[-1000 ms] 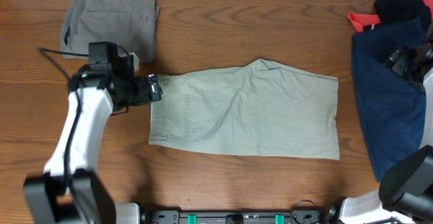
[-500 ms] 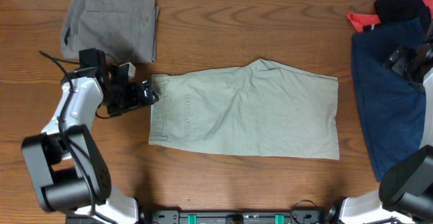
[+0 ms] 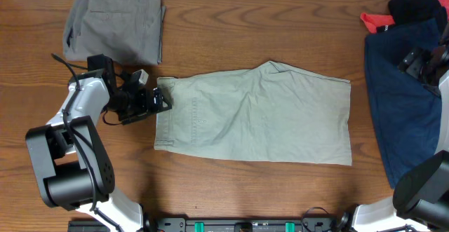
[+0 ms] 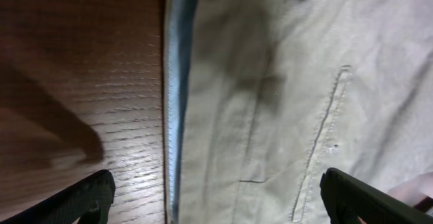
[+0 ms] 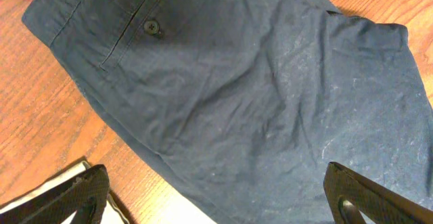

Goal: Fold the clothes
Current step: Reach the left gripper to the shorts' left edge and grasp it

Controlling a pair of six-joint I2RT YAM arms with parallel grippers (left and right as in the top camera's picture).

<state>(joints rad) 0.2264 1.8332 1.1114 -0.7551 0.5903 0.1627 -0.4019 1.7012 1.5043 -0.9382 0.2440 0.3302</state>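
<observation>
At the middle of the counter [image 3: 231, 190], the khaki shorts [image 3: 259, 113] are laid flat, waistband to the left. Its blue-lined edge is straddled by the left claw [image 3: 163, 100], spread wide and empty. A grasp for the next fold is judged to be in hand, so lowering and closing on that edge is called for. The right claw [image 5: 216, 200] is held wide open, empty, over the navy shorts [image 5: 257, 95].

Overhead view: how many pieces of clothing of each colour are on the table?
Khaki shorts: 1
Grey shorts: 1
Navy shorts: 1
Red cloth: 1
Black cloth: 1
Total: 5
</observation>
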